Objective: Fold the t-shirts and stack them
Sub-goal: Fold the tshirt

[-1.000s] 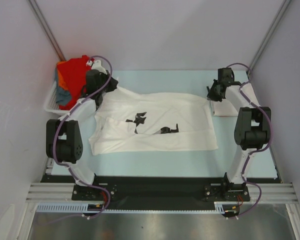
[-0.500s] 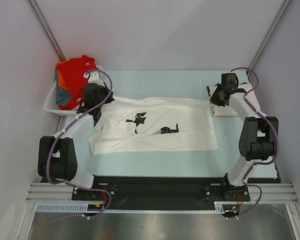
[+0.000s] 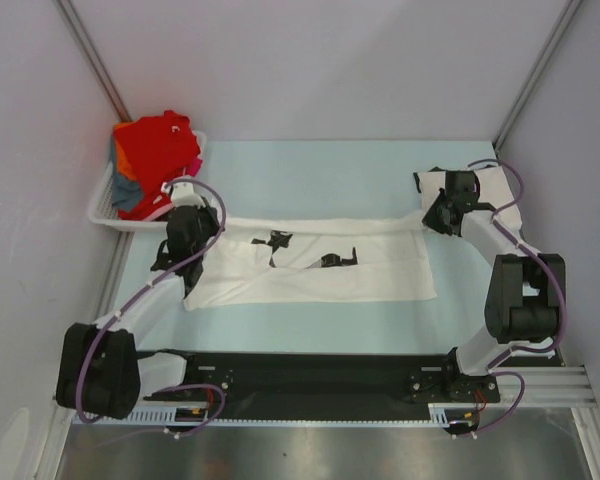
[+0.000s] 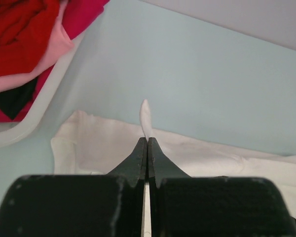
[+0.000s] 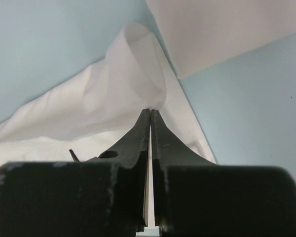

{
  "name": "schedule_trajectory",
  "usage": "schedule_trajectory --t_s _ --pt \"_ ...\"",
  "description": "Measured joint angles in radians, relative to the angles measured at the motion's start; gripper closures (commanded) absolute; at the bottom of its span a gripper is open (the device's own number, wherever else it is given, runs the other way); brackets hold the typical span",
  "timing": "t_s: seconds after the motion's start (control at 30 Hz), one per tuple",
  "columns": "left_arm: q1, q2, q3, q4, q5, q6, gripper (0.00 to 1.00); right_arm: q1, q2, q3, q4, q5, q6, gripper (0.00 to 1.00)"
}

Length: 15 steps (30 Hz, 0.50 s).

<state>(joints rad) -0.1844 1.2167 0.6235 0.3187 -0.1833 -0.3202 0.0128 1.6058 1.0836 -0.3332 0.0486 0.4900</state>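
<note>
A white t-shirt with small black chest prints (image 3: pixel 310 265) lies across the light blue table, its far edge lifted and folded toward me. My left gripper (image 3: pixel 188 232) is shut on that edge at the shirt's left end; in the left wrist view a thin strip of white cloth (image 4: pixel 146 116) sticks out of the closed jaws. My right gripper (image 3: pixel 438 218) is shut on the same edge at the right end, where the cloth (image 5: pixel 133 79) bulges out of the jaws. A folded off-white shirt (image 3: pixel 485 195) lies under and behind the right gripper.
A white slatted basket (image 3: pixel 110 205) at the far left holds red (image 3: pixel 155 140), orange, blue-grey and pink shirts; its rim (image 4: pixel 27 126) and the pink and red cloth show in the left wrist view. Grey walls close in the table on three sides.
Both grippers have moved toward me, pulling the shirt's far edge over the prints. The shirt now looks narrower from front to back.
</note>
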Motion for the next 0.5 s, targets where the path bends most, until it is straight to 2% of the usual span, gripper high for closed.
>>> schedule_trajectory --t_s 0.2,0.5 --pt "-0.023 -0.143 -0.09 0.033 -0.066 0.0 1.0 -0.024 -0.018 -0.072 0.046 -0.001 0.029 1.0" --pt "-0.038 -0.179 -0.145 0.025 -0.098 -0.011 1.0 -0.034 -0.102 -0.151 0.096 -0.005 0.06 1.0"
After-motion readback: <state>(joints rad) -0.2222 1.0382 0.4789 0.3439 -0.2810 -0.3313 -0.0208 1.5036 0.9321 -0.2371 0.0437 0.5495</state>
